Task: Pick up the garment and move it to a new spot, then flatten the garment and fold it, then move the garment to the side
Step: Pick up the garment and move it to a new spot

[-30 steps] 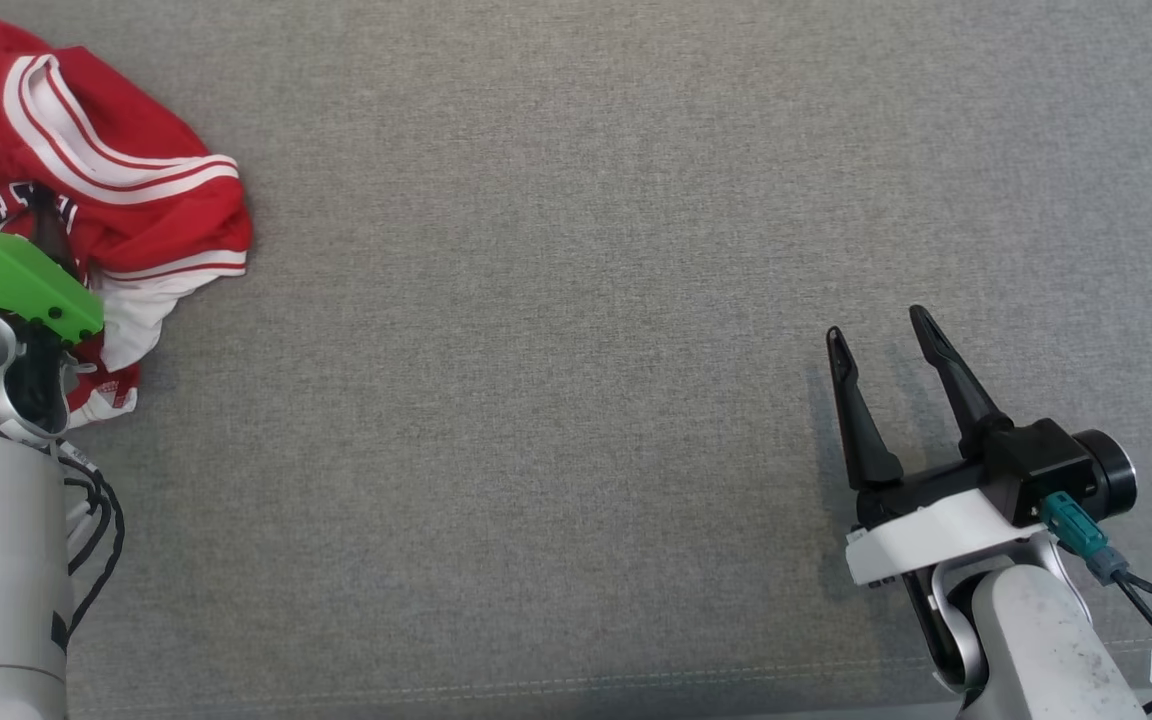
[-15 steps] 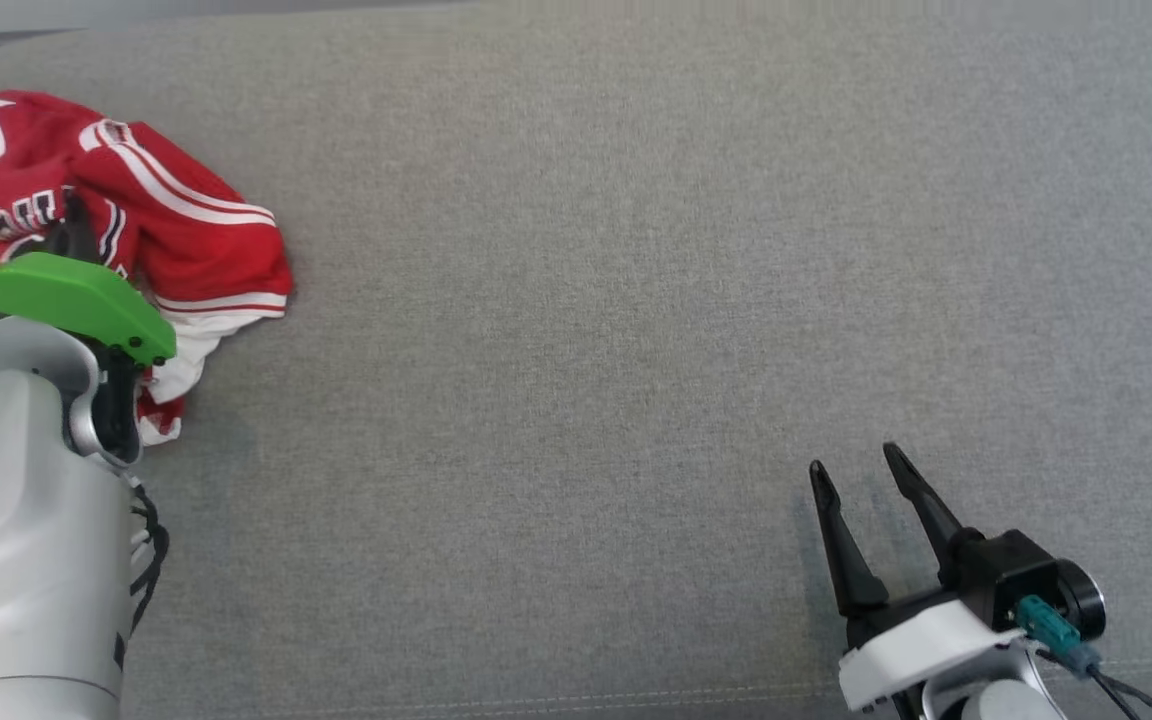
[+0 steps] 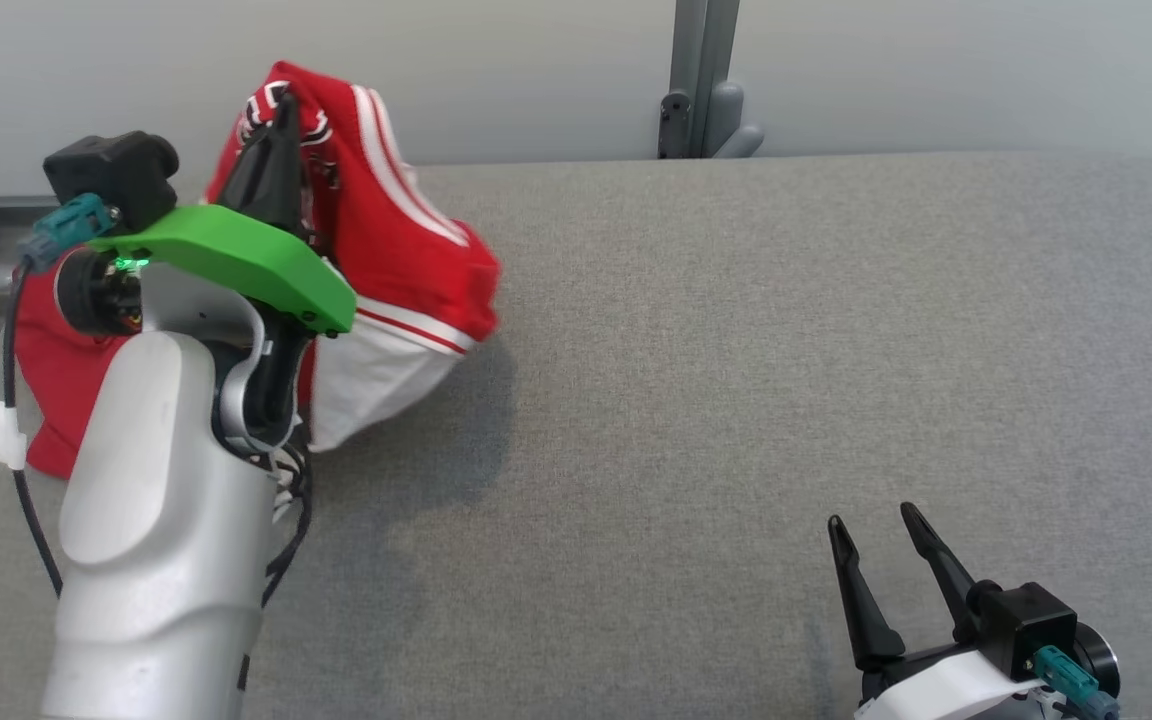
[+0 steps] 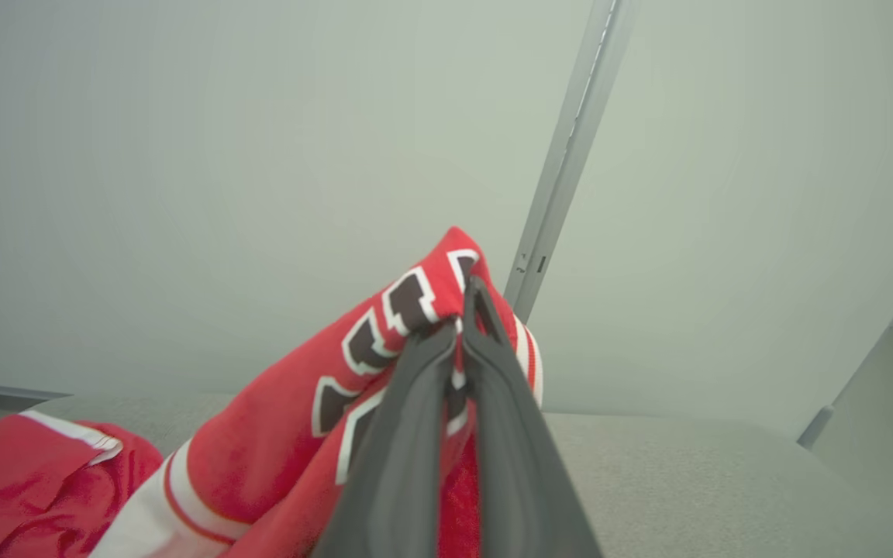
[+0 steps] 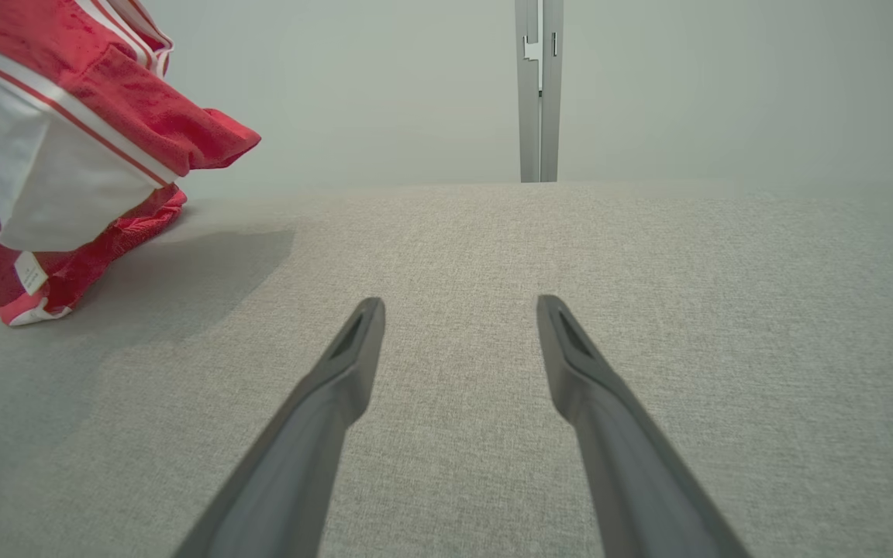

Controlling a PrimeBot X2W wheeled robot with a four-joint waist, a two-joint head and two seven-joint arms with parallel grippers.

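Garment [image 3: 406,250]: red jersey with white stripes, hanging bunched over the far left of the grey surface [image 3: 736,350].
Left gripper [image 4: 468,310]: clamped on the garment's lettered fold, seen from its wrist.
Right gripper [image 5: 460,304]: fingers spread, empty; its wrist view shows the hem touching the surface.

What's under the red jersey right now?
The grey fabric surface, shadowed by the jersey. The left end effector holds the jersey up by a fold, and its lowest hem seems to rest on the surface. The left forearm covers what lies under the jersey's near side.
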